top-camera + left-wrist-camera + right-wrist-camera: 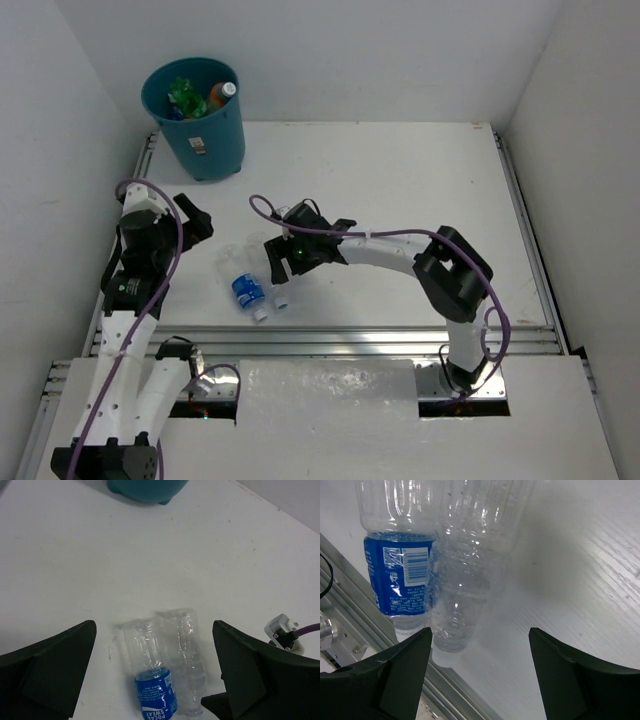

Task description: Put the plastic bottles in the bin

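Bottles on table, two in view: a blue-labelled clear bottle [400, 555] and a plain clear bottle [470, 565]. They lie side by side and touching, caps toward the arm bases, well apart from the bin [212, 142], nearer than it and to its right. Inside the bin are a green bottle [185, 97] and an orange bottle [222, 97].

Step in hand (judged): the right gripper [480, 635] takes the plain bottle. Its jaws stand partly apart and hold nothing.
- The bottle lines up with the gap but sits close to the left finger [395, 670]. That finger must enter the seam between the two bottles so the labelled one is not caught.
- Close gently on the ribbed body, since the thin wall will probably crush or slip.

The right arm reaches leftward toward the bin's side, elbow bent and wrist tipped down. The left gripper [200, 218] is between bin and bottles, fully open and empty.
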Tool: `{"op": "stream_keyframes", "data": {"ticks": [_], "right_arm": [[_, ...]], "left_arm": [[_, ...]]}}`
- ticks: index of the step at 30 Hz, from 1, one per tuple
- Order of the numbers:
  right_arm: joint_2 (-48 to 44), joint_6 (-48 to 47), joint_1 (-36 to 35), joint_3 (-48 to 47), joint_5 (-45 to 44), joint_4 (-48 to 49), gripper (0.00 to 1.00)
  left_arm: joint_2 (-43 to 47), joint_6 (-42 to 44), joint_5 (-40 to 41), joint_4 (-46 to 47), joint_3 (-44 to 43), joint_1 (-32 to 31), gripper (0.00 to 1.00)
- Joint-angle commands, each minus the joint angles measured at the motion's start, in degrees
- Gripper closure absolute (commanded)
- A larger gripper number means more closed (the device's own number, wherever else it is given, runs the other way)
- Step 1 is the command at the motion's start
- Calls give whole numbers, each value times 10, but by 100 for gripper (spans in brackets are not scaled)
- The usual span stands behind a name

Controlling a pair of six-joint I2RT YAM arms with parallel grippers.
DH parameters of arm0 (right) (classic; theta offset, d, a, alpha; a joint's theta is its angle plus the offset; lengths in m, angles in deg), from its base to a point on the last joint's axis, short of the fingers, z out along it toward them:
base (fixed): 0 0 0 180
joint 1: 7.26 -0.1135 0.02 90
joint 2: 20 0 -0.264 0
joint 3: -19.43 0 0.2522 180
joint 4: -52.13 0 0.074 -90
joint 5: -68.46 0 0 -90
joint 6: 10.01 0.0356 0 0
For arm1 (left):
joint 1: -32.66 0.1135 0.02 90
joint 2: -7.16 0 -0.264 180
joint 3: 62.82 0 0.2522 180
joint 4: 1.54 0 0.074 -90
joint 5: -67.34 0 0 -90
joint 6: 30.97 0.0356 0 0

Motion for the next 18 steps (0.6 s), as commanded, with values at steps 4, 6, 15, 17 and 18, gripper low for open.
{"op": "stream_keyframes", "data": {"ticks": [4,6,15,17,18], "right_arm": [[12,13,-8,-46,1,12,22],[20,15,-10,-53,3,8,21],[104,20,-21,-124,-18,-42,23],[109,24,-21,-128,-71,-58,29],[109,27,-21,-131,-96,-86,31]], "left_arm": [[16,11,6,39,-13,0,0],[16,11,-3,40,-14,-1,0],[11,15,-17,42,-12,-1,0],[9,16,-19,41,-13,-1,0],[10,16,-20,41,-12,-1,0]]}}
